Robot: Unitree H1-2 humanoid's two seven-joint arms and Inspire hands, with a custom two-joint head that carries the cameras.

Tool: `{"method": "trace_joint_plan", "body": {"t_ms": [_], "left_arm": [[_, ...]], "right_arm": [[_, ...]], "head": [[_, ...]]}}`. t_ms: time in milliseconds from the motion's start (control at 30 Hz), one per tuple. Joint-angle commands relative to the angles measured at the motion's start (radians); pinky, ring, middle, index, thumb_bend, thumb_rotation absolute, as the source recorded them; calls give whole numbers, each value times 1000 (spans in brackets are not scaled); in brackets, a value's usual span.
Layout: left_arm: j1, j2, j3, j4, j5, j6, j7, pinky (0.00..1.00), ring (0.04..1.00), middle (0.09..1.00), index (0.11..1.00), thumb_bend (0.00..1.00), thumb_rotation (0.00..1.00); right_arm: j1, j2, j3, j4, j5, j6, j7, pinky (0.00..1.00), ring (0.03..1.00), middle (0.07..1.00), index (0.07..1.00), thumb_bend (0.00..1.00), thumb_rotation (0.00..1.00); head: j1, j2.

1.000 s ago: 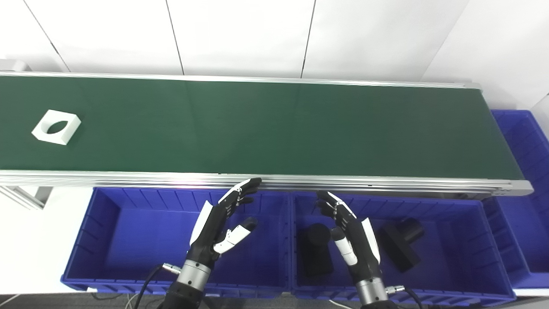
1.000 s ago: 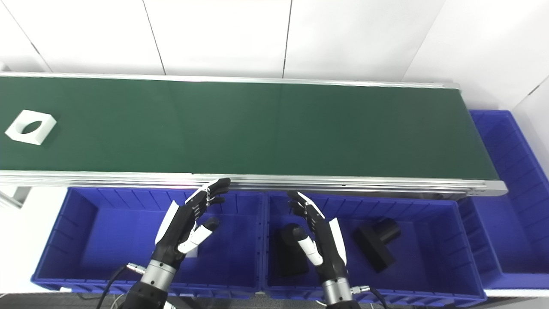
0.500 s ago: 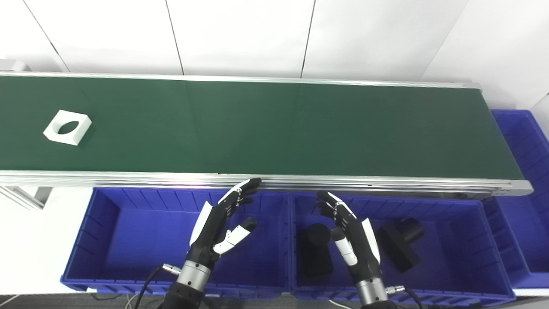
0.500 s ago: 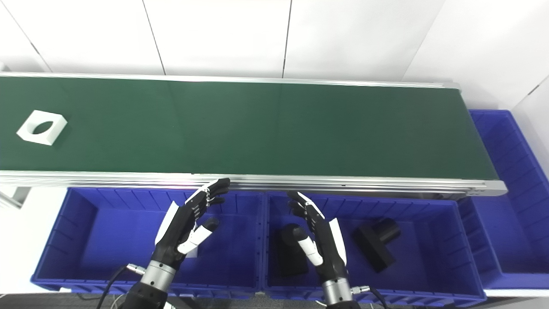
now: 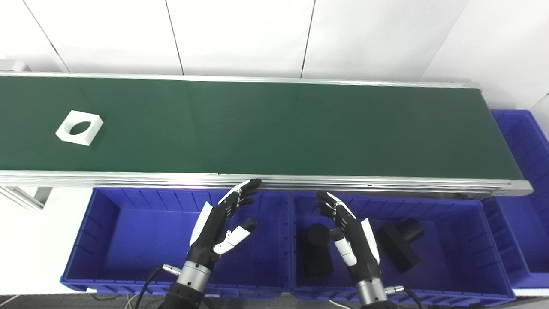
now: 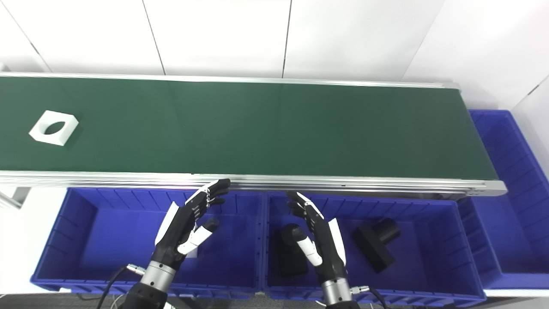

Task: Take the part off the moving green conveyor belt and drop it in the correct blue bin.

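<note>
White square block (image 5: 79,128) with an oval hole lies flat on the green belt (image 5: 274,128), far toward the belt's left end, roughly mid-width between the belt's far and near rails. Nothing touches it. Rest of the belt surface is bare green.

Below the belt's near rail: two blue bins side by side. Left bin (image 5: 107,223) shows only blue floor around the left hand, apart from a small pale patch under that hand in the right eye view; cannot tell what it is. Right bin (image 5: 472,240) holds two black parts: one (image 5: 315,251) just left of the right hand, partly hidden by it, the other (image 5: 403,244) to the right of that hand, lying at an angle. A third blue bin (image 5: 525,180) sits past the belt's right end.

Left hand (image 5: 221,225): above the left bin, fingers spread and pointing up toward the belt's near rail, fingertips close to the rail, thumb held out to the side, holding nothing. Well apart from the white block.

Right hand (image 5: 347,234): above the right bin, fingers spread, tips pointing toward the rail, thumb apart, holding nothing. Cannot tell whether it touches the black part beneath it.
</note>
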Motion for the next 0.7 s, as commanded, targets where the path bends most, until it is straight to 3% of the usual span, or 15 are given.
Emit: {"method": "trace_joint_plan", "body": {"t_ms": [0,667], "left_arm": [[-6,-2,-1,-16,-7,-34,2,786,839,858,829,773,831],[-4,-1,-2,-10,-5,-34,3,788,835,854,828,767,816]], "right_arm": [[-11,-1,2,-11,3,-49,-11,806,826,866,830,870,980],[-11,-1,5,-5,5,-49,-12,801,824,868,830,877,983]], "head": [[1,1],[3,-16]]}}
